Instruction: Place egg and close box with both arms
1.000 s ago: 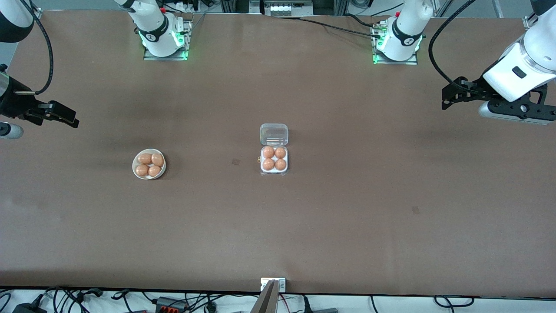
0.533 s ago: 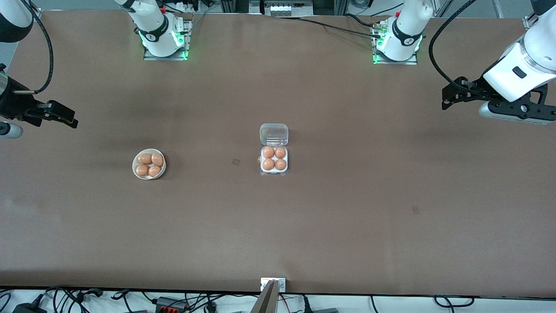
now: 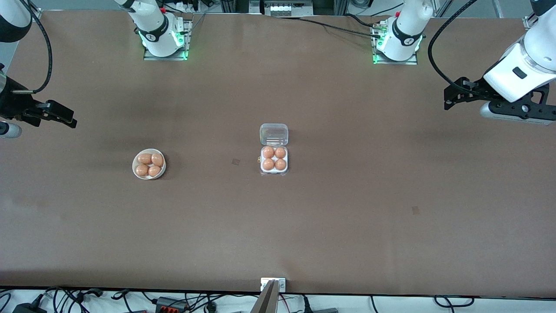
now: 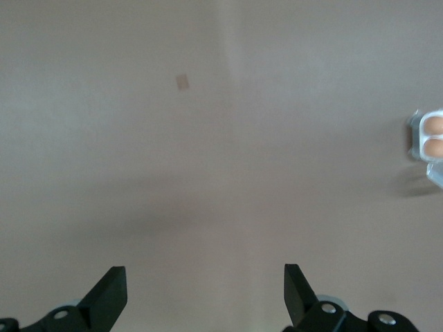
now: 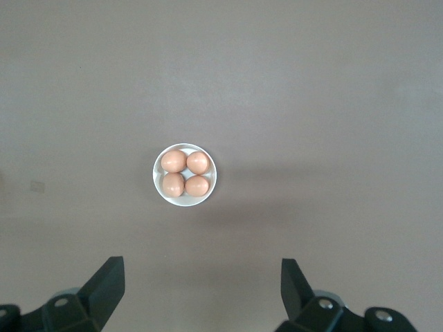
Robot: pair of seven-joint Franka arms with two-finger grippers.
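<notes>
Eggs: four in the box [image 3: 274, 159], lid open; four in the bowl [image 3: 149, 164]. Left gripper [image 4: 205, 290] and right gripper [image 5: 203, 286], wide open and empty, hang over the table's ends; only the left wrist view crops the box

My left gripper [image 3: 451, 96] raised at my left table end, fingers [image 4: 111, 294] spread wide, my right gripper [image 3: 65, 116] raised at my right end, fingers [image 5: 107, 280] likewise apart

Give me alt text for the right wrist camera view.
A round white bowl holding four orange-brown eggs sits on the brown table, with the open right gripper hovering above, its two black fingertips spread wide apart.
</notes>
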